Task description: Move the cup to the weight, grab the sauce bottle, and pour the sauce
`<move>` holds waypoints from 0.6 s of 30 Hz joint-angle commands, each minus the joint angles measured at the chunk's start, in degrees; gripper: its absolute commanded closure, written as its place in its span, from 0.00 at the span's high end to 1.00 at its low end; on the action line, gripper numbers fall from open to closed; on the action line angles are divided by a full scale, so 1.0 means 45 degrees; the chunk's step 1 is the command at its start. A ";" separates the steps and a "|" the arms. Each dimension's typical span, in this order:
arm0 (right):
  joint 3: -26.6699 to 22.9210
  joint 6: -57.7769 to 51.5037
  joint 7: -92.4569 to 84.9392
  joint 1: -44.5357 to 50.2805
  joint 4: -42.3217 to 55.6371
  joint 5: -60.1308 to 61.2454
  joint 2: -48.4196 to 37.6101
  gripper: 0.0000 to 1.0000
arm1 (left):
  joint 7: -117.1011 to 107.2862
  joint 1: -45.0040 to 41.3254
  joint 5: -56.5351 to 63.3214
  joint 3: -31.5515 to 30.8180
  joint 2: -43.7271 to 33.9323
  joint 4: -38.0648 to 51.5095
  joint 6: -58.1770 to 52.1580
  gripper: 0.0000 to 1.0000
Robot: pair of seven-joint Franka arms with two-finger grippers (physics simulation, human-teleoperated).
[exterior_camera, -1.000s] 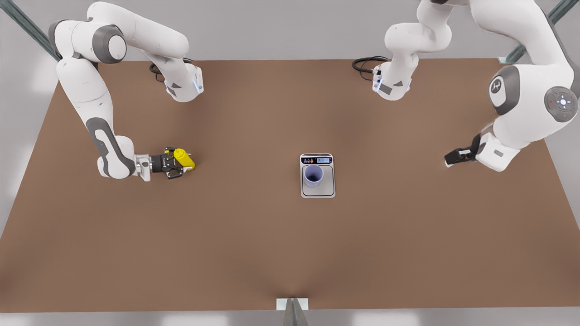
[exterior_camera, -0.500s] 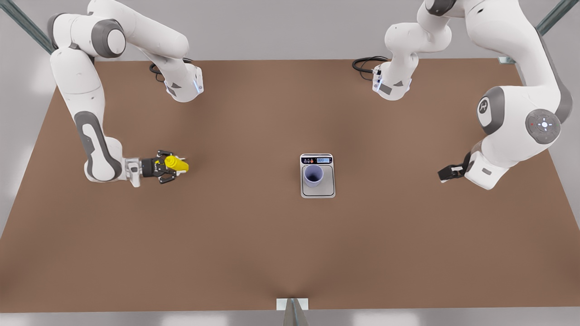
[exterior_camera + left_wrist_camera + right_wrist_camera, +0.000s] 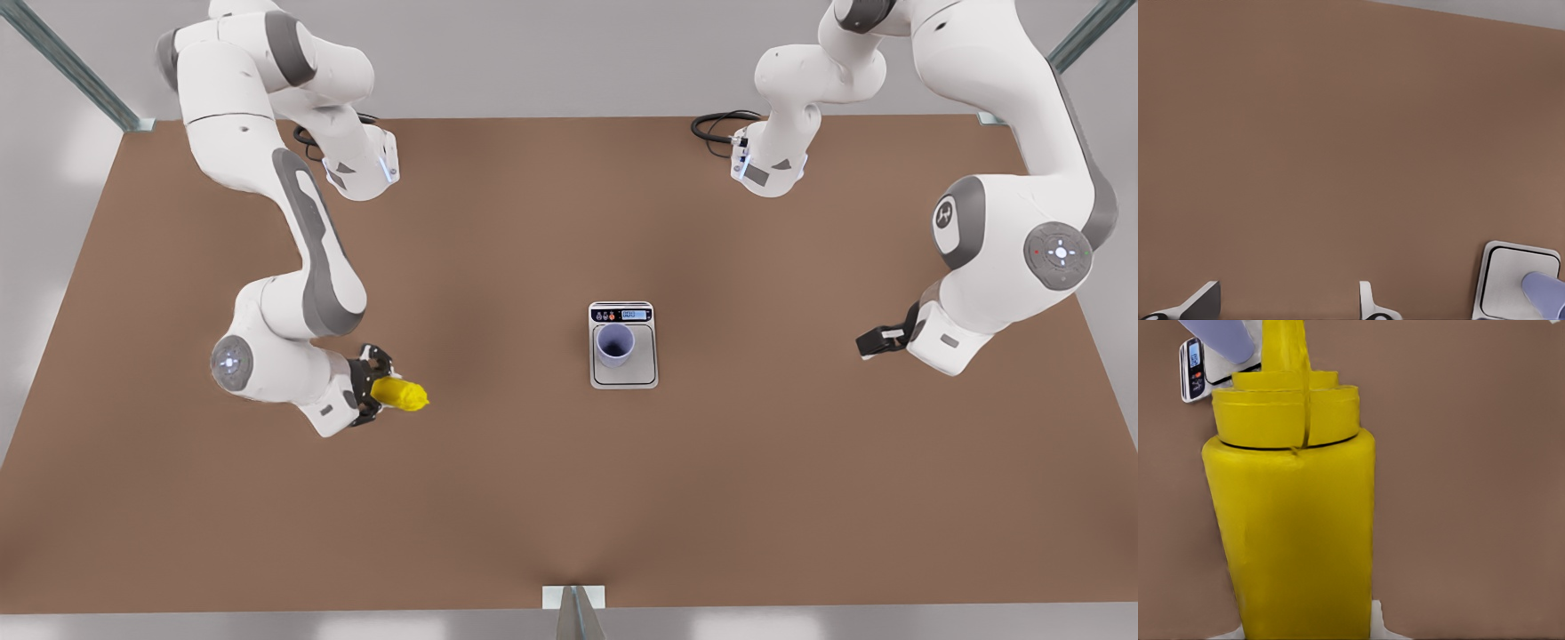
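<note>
The right gripper (image 3: 378,391) is clamped on the sauce bottle (image 3: 400,394), which lies tilted over the table (image 3: 498,498) with its nozzle toward the weight (image 3: 623,345). The cup (image 3: 615,344) stands upright on that scale, well apart from this gripper. The left gripper (image 3: 876,341) waits beyond the scale, its fingers (image 3: 1201,301) spread and empty.

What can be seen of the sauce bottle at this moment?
The sauce bottle is a bright yellow cylinder, plastic by its look, with a stepped cap and a thin nozzle. It is shut in the right gripper at the front view's left, apart from the weight. In the right wrist view the nozzle aims toward the cup.
</note>
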 commanded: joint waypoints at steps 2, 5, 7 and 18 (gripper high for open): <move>-0.0015 0.0441 0.1591 0.0786 0.0026 -0.1197 -0.0019 0.57 | 0.0002 0.0000 -0.0002 0.0000 0.0058 0.0020 0.0000 1.00; 0.0024 0.0793 0.4364 0.2505 0.0476 -0.3482 0.0098 0.57 | 0.0021 0.0000 -0.0021 0.0000 0.0097 0.0020 0.0078 1.00; 0.0024 0.0793 0.5948 0.3833 0.0905 -0.4928 0.0235 0.57 | 0.0021 0.0000 -0.0080 0.0000 0.0155 0.0020 0.0039 1.00; 0.0024 -0.1199 0.7277 0.7525 0.2605 -1.1823 0.2012 0.57 | -0.0037 0.0000 -0.0138 0.0000 0.0214 0.0000 0.0039 1.00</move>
